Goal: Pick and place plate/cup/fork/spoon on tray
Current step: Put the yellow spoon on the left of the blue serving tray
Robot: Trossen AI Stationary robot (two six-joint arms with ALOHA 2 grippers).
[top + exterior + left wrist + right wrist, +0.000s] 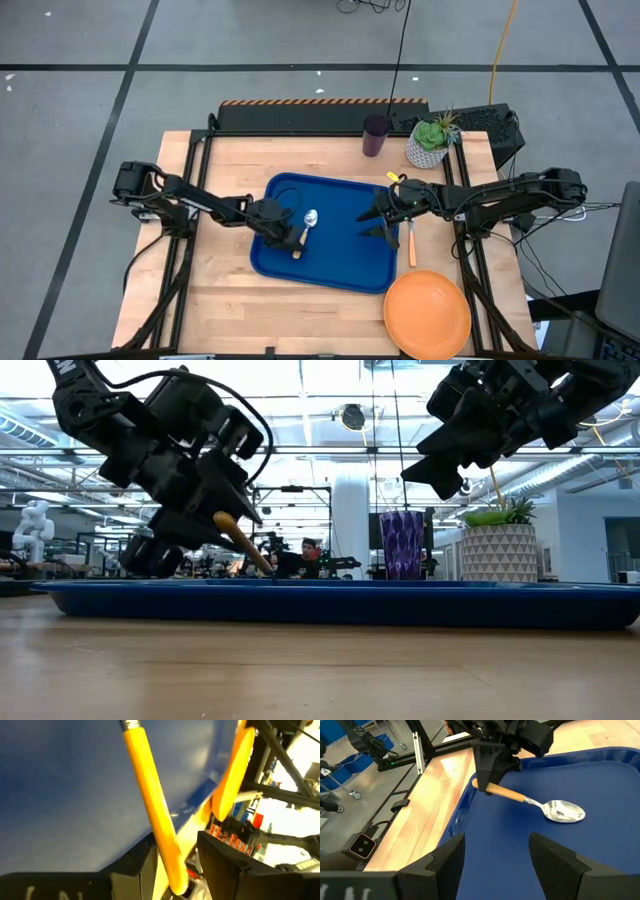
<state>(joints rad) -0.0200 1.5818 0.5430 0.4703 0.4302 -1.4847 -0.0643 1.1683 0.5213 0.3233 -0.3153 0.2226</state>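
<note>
The spoon [564, 812] has its silver bowl lying on the blue tray [340, 262] and its orange handle [245, 545] slanting up to my left gripper [290, 240]. That gripper is open over the tray's left part, with the handle's free end between its fingers. My right gripper [375, 222] hangs open above the tray's right part, touching nothing. The fork [411, 245] lies on the table just right of the tray. The orange plate [427, 314] rests at the near right. The purple cup [376, 135] stands at the far edge. My left gripper is open around the free end of the spoon's handle [167, 855], which leans against the inner side of one finger [142, 865]; the other finger stands apart from it. The fingers come slanting down from the table's left. The handle end stays raised while the bowl lies on the tray.
A white pot with a green succulent [430, 143] stands beside the cup at the far right. Bare wood lies left of the tray and along the near edge. The room with shelving and a person shows beyond the table in the low view.
</note>
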